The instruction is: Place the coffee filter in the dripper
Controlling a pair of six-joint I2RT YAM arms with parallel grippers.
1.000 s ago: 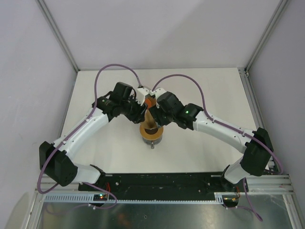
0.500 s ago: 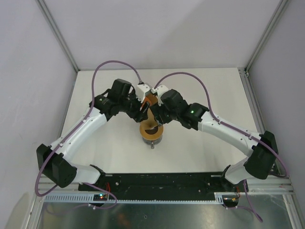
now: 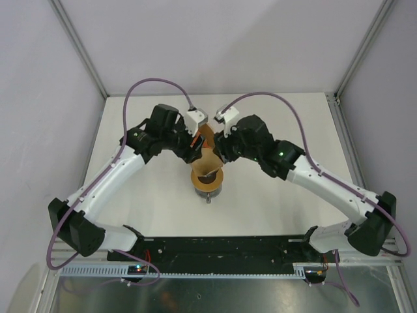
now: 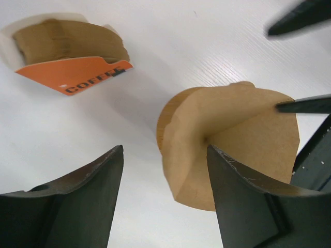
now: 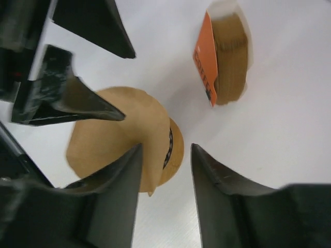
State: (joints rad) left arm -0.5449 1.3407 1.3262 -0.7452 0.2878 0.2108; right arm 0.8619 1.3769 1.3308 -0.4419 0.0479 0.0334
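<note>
The pale tan coffee filter point(image 3: 207, 163) sits in the dripper, opened and leaning toward the back. Of the dripper I see the orange-brown ring point(image 3: 212, 185) and its dark inside; the blue cone is hidden under the paper. In the left wrist view the filter point(image 4: 232, 144) covers the ring edge point(image 4: 161, 129). In the right wrist view the filter point(image 5: 111, 134) overlaps the ring point(image 5: 177, 150). My left gripper point(image 3: 195, 151) point(image 4: 164, 155) is open, just left of the filter. My right gripper point(image 3: 219, 153) point(image 5: 165, 150) is open, just right of it. Neither grips the paper.
The orange-brown packet of filters point(image 3: 206, 135) lies on the white table just behind the dripper, between the two wrists. It also shows in the left wrist view point(image 4: 72, 57) and the right wrist view point(image 5: 222, 57). Grey walls and metal posts bound the table.
Both grippers have moved up from the filter, which now stands free in the dripper. The right arm has stretched out further.
</note>
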